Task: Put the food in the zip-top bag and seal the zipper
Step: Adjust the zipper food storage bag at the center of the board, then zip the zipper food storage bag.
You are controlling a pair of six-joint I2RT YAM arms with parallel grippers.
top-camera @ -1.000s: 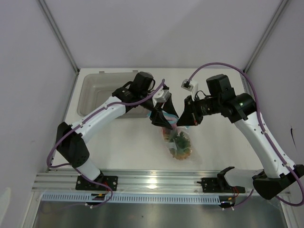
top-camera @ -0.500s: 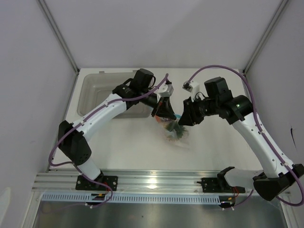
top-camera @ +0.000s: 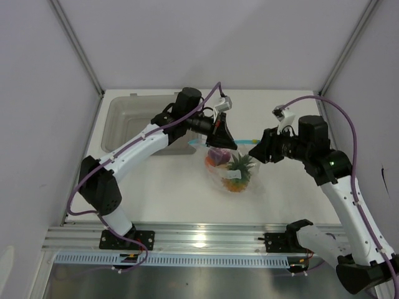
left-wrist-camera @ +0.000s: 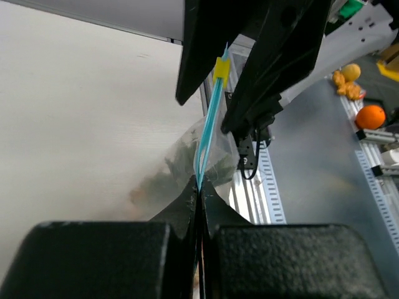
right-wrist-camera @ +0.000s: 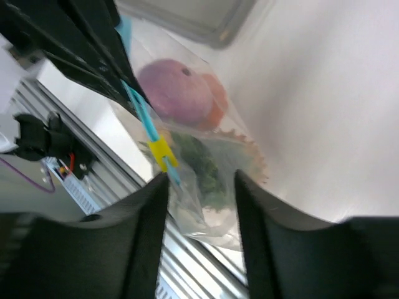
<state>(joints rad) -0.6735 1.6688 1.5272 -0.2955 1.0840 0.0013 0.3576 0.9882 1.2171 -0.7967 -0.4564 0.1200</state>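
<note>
The clear zip-top bag (top-camera: 232, 174) hangs from its light blue zipper (top-camera: 246, 142), and the bottom of the bag hangs above the table. Inside it is the food: a purple onion (right-wrist-camera: 174, 90), an orange (right-wrist-camera: 216, 103) and a pineapple with green leaves (top-camera: 238, 171). My left gripper (top-camera: 224, 141) is shut on the zipper (left-wrist-camera: 209, 118) near its middle. A yellow slider (right-wrist-camera: 161, 152) sits on the strip beside my right gripper's left finger. My right gripper (top-camera: 262, 152) stands open at the strip's right end, its jaws on either side of the bag's edge (right-wrist-camera: 206, 205).
A grey translucent tray (top-camera: 124, 128) stands at the back left, behind the left arm. The aluminium rail (top-camera: 199, 240) runs along the table's front edge. White walls close in both sides. Loose toy fruit (left-wrist-camera: 371, 116) lies beyond the rail.
My left gripper shut on the zipper strip and moved toward the back of the table. My right gripper opened and drew back to the right. The bag now hangs lower and wider between them.
</note>
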